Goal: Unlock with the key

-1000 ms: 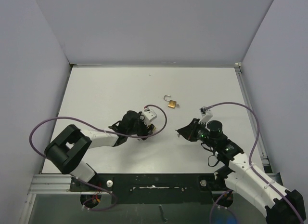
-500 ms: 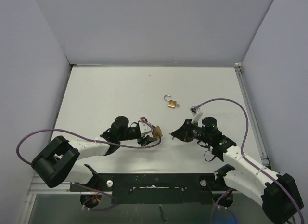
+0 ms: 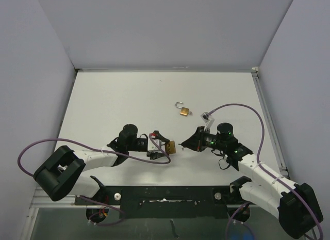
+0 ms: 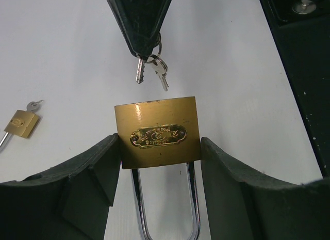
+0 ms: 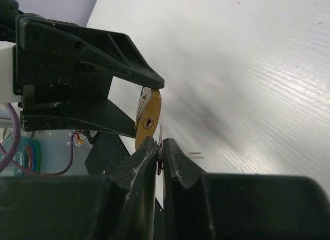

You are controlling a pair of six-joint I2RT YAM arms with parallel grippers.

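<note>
Two brass padlocks are in view. The larger padlock (image 4: pixel 157 131) is pinched by its two narrow sides between the left jaws, which stand spread to the width of its body, low over the near middle of the white bench (image 3: pixel 113 100). Its steel shackle (image 4: pixel 193 198) points back toward the left wrist, and both legs run into the body. The embossed oval plate faces the left wrist camera. Its keyhole (image 5: pixel 148 123), in the base, faces the right jaws.

The right jaws are pressed together on the head of a key at their very tips. This small silver key juts straight out, and a second hangs from its ring, just beyond the base of the larger padlock and not touching it. From the top view the two sets of jaws meet nearly tip to tip, with the lock between them.

The smaller padlock (image 3: pixel 183 111) lies flat on the bench farther back, well apart from both arms. Its shackle is swung open and a key (image 4: pixel 34 104) sits at its base.
</note>
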